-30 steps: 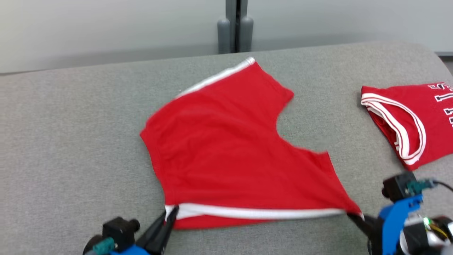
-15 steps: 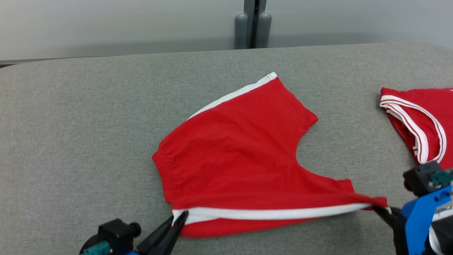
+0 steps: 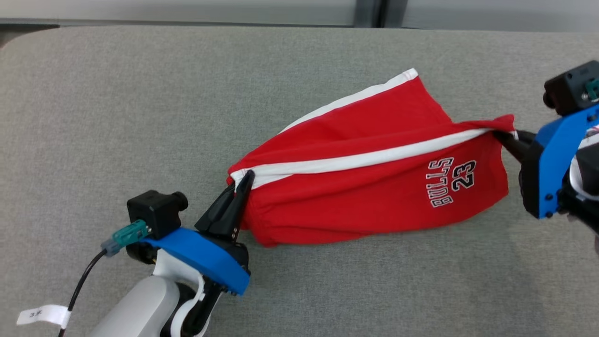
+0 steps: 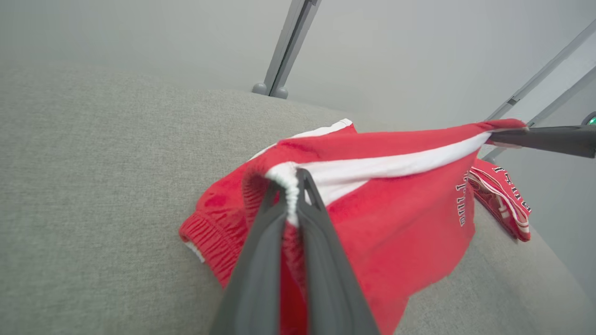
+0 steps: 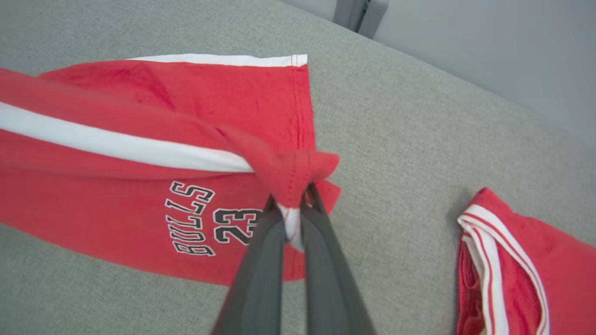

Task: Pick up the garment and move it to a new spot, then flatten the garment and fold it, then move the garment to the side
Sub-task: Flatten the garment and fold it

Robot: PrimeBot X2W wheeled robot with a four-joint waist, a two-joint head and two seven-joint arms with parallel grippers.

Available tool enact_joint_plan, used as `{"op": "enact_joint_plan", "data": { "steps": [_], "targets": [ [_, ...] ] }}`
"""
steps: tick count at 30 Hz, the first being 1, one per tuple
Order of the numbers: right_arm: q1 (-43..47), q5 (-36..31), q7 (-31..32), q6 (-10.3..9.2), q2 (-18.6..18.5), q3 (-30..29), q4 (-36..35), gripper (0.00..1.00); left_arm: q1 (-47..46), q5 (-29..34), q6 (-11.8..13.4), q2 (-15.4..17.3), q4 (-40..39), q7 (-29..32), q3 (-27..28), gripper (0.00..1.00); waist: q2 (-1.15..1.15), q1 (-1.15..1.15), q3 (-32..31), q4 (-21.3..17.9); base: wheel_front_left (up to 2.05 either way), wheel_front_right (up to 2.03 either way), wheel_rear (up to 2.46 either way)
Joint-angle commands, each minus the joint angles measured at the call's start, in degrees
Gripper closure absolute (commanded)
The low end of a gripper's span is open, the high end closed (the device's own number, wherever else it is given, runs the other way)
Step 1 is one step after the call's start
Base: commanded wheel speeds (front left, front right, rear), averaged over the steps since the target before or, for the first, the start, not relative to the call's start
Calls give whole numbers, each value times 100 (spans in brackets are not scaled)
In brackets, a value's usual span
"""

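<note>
While both grippers are clamping onto it, the red shorts (image 3: 374,201) are hanging stretched between them over the grey padded table (image 3: 117,103), with the lower part resting on the surface. The left gripper (image 3: 244,178) is pinching the waistband end of the white stripe (image 3: 355,161). The right gripper (image 3: 504,136) is pinching the leg-hem end, bunching the cloth there. The far leg is lying flat. A second red top (image 5: 512,265) is lying near the shorts, not touching them.
</note>
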Motion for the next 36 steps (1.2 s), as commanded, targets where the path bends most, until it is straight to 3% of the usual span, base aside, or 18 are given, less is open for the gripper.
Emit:
{"op": "enact_joint_plan", "data": {
  "steps": [1,9,18,19,20,21,23,25,36],
  "targets": [
    [-139,36,-49,1,-61,10,67,100,-112,-21,-8,-32,57,-39,31,100,0,-1,183,180,0,0,0],
    [-1215,-75,-706,1,-215,371,1059,100,-640,-104,-144,-660,984,-290,30,100,0,-1,604,479,0,0,0],
    [-1935,-172,-1254,1,-167,706,1976,100,-1049,-43,-263,-1005,1718,-604,52,100,0,-1,889,630,0,0,0],
    [-1978,-147,-1281,1,-153,750,2075,85,-1082,-39,-286,-1039,1782,-628,41,100,0,-1,905,635,0,0,0],
    [-2025,-127,-1294,1,-143,784,2161,59,-1109,-71,-318,-1085,1836,-615,22,100,0,-1,925,640,0,0,0],
    [-2065,-103,-1320,1,-134,813,2250,0,-1137,-95,-350,-1117,1884,-613,12,100,0,-1,936,644,0,0,0],
    [-2133,-72,-1380,1,-124,876,2389,0,-1192,-99,-380,-1150,1976,-594,-10,69,0,-1,953,650,0,0,0],
    [-2165,-39,-1443,1,-102,922,2514,0,-1216,-118,-388,-1188,2043,-616,-16,0,0,-1,957,650,0,0,0],
    [-1853,390,-1973,1,-213,1130,2685,0,-805,-214,-437,-1133,2115,-860,28,0,0,-1,550,596,0,0,0]
  ]
}}
